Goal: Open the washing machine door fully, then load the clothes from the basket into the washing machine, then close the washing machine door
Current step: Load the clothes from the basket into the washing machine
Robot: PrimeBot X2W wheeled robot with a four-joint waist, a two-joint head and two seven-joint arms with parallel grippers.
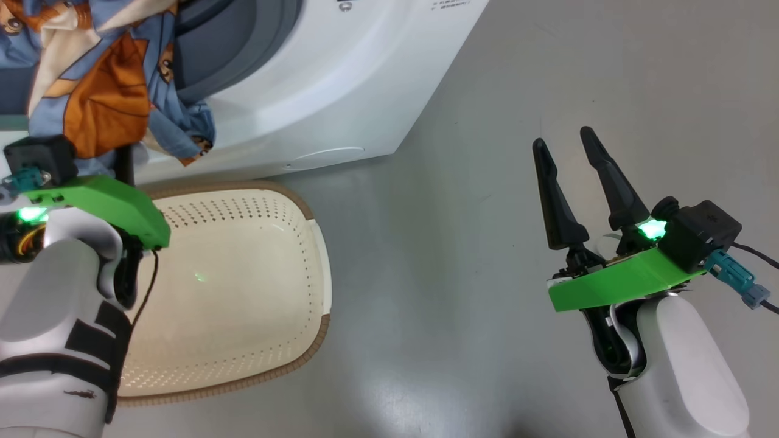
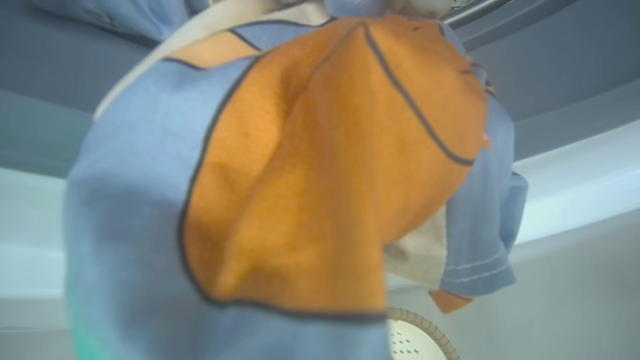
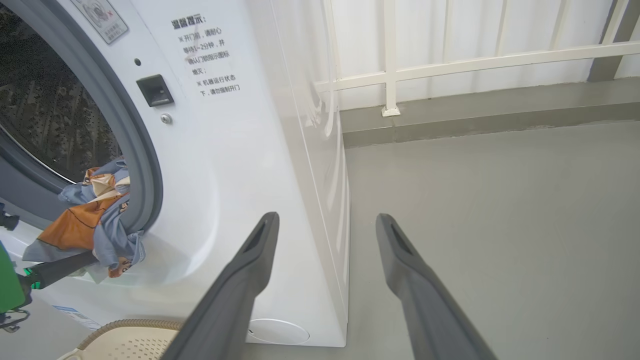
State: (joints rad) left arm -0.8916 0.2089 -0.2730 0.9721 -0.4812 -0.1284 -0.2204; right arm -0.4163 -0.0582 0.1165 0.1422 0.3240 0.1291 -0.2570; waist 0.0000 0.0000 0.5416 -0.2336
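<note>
Resting closed together, the left gripper (image 3: pixel 70 266) has its dark fingers (image 3: pixel 55 271) tucked under the clothes (image 1: pixel 103 103) at the far left; whether they pinch any cloth cannot be told, as the fabric covers the tips.

- Right gripper (image 1: pixel 563 143): fingers spread wide, nothing between them, held over the grey floor (image 1: pixel 487 91) at the right, well apart from the laundry.
- Clothes: blue, orange and cream bundle draped over the lower lip of the grey gasket (image 3: pixel 145 165), partly inside the mouth and partly hanging down the white front (blurred in the left wrist view).
- Washing machine (image 1: pixel 341 91): far left, mouth open, steel drum (image 3: pixel 50 100) visible behind the clothes.
- Basket (image 1: pixel 286 365): near left on the floor, just before the machine, below the left arm, its pale perforated bottom showing.
- White railing (image 3: pixel 390 75): far right, beyond the machine.
</note>
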